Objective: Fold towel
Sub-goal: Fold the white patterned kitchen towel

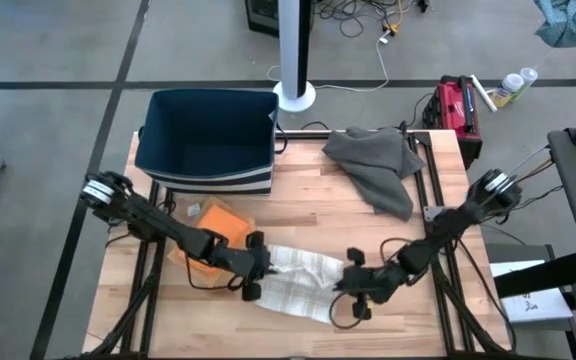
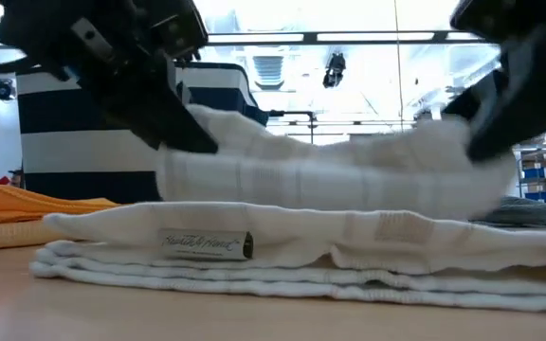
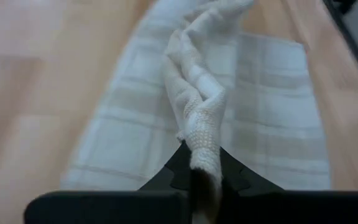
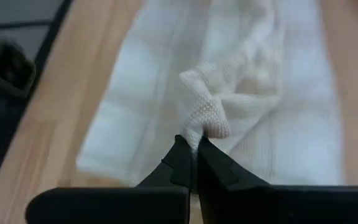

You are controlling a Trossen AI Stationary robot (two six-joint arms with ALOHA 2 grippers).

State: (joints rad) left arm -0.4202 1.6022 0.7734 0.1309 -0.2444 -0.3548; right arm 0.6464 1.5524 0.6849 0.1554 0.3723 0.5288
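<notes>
A white towel (image 1: 298, 282) with a faint check lies near the table's front edge, its lower layers (image 2: 282, 256) flat on the wood. An upper part (image 2: 349, 170) is lifted and spans between my two grippers. My left gripper (image 1: 260, 264) is shut on the towel's left end, and my right gripper (image 1: 348, 282) is shut on its right end. Both come down at a slant from the table's sides. A small label (image 2: 207, 243) shows on the towel's near edge. My left gripper (image 3: 197, 171) pinches a bunched, twisted bit of the towel's edge (image 3: 202, 146) between its two fingers, slanting down from the table's left. That bit is lifted off the layers below and runs away from the fingers as a loose ridge. My right gripper (image 4: 191, 146) pinches a crumpled corner of the towel (image 4: 202, 121) between its fingertips, slanting down from the table's right. The corner stands above the flat cloth beneath it, and the lifted part sags slightly toward the other gripper.
An orange cloth (image 1: 214, 226) lies just left of the towel, under my left arm. A navy bin (image 1: 208, 135) stands at the far left. A grey cloth (image 1: 378, 165) lies at the far right. Bare wood shows between the towel and the grey cloth.
</notes>
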